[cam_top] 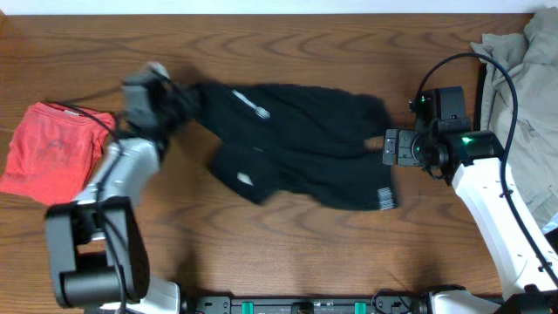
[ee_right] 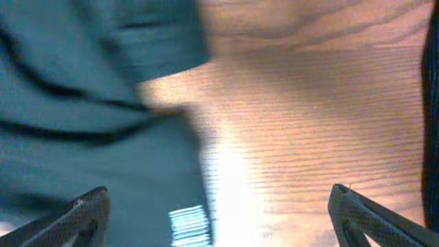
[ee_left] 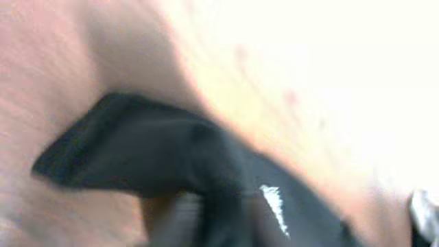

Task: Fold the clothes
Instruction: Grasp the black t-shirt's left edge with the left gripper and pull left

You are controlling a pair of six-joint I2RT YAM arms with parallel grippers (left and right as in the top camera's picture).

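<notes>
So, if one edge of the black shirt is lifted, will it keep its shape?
Probably not: the black shirt lies rumpled in soft folds, so it should sag from the lifted edge. It looks like thin cloth, so likely light. Pushed, it would probably bunch on the wooden table rather than slide whole.

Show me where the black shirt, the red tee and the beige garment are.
black shirt (cam_top: 305, 139), overhead view, middle of its body.
red tee (cam_top: 52, 153), overhead view, centre of the fabric.
beige garment (cam_top: 534, 105), overhead view, its bunched middle.
</notes>
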